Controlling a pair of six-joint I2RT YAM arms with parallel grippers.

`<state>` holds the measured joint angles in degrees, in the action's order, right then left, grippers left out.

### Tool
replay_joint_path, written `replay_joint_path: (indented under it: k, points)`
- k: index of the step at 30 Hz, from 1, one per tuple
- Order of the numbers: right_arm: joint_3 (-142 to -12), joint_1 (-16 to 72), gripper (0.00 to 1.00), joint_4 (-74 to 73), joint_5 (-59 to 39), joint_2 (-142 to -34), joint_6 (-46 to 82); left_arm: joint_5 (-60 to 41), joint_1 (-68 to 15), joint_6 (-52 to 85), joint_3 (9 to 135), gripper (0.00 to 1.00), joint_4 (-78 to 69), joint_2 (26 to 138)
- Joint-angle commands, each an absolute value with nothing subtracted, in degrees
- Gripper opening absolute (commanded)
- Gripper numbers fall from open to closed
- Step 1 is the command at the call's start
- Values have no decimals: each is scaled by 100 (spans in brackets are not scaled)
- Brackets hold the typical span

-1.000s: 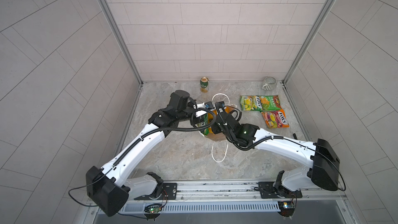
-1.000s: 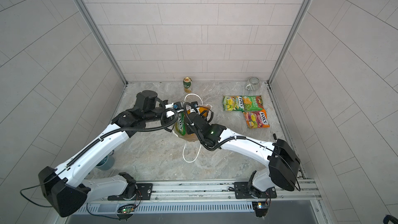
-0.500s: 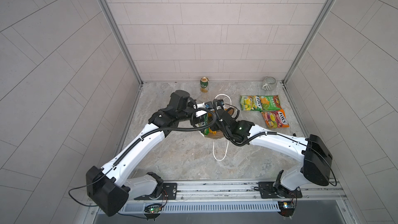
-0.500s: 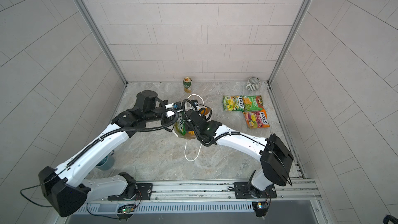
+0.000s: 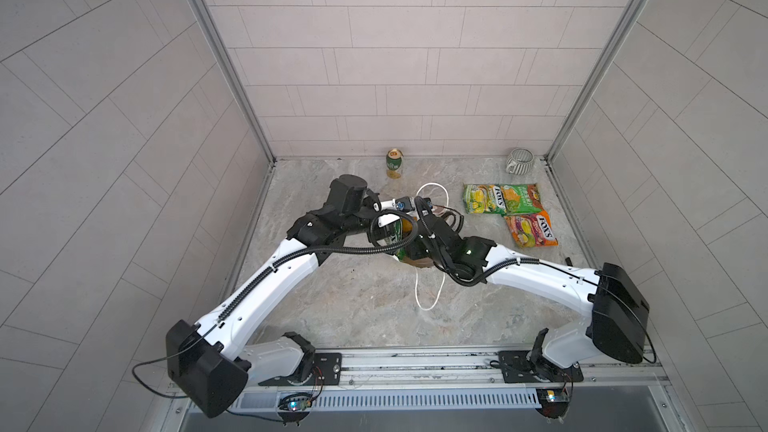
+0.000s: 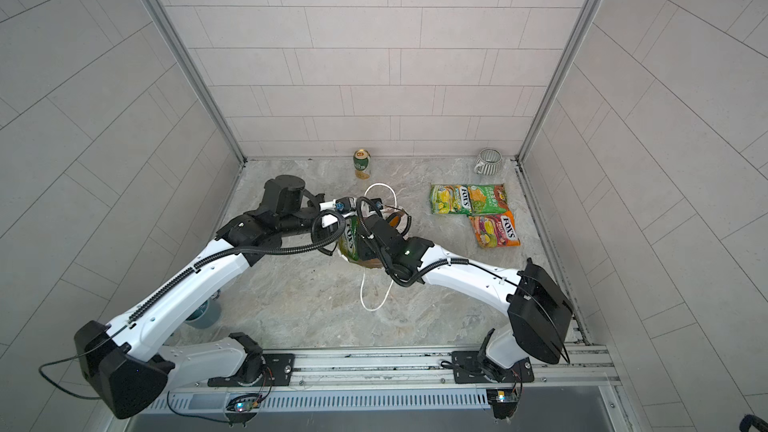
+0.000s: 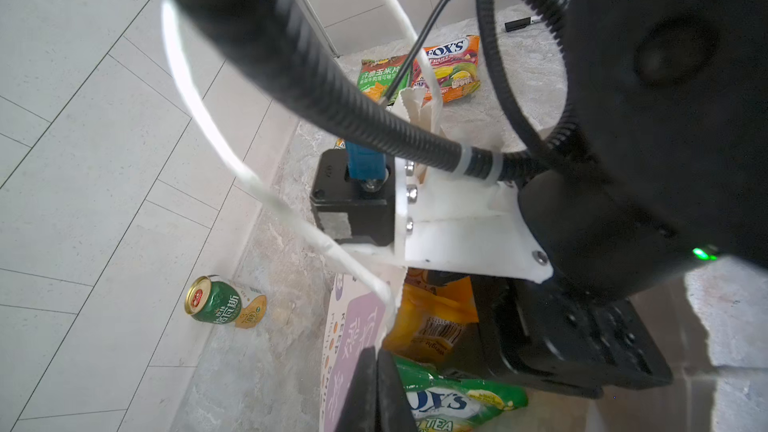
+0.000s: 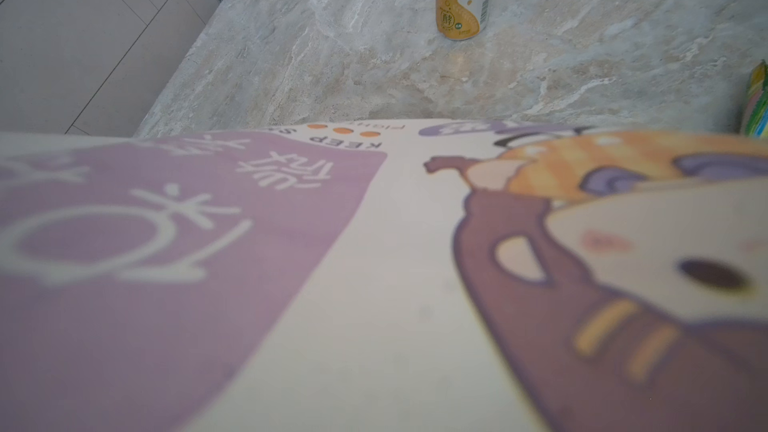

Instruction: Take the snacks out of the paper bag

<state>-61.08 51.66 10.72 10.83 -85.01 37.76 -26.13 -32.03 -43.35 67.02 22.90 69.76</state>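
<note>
The paper bag (image 5: 419, 263) stands mid-table, its mouth up, its cord handles (image 5: 428, 284) hanging loose. My left gripper (image 7: 376, 384) is shut on the bag's printed wall (image 7: 353, 334) at the rim. My right gripper (image 5: 422, 243) reaches down into the mouth, and its fingers are hidden inside. Among the snacks in the bag I see a yellow-orange packet (image 7: 432, 322) and a green FOX'S packet (image 7: 457, 403). Two green packets (image 5: 482, 199) (image 5: 519, 197) and an orange-red one (image 5: 532, 230) lie on the table at the right. The right wrist view shows mostly the bag's outer face (image 8: 374, 263).
A green-and-gold can (image 5: 395, 163) stands by the back wall behind the bag. A striped mug (image 5: 519, 160) sits in the back right corner. A teal cup (image 6: 203, 315) stands under my left arm. Walls close off three sides.
My right arm has pushed a little farther left and deeper into the bag's mouth. The near cord handle has shifted slightly. The left gripper holds its place on the rim.
</note>
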Motion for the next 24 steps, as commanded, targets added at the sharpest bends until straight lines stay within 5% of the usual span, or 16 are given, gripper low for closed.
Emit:
replay_joint_path:
  k: [1, 24]
  points:
    - [-5967, 5168, 62, 1274, 1091, -8348, 3747, -2651, -3226, -4281, 6740, 0, 2099, 6912]
    - [-5994, 5669, 76, 862, 1597, -7843, 1654, -2370, -3218, -4194, 6741, 0, 2039, 6943]
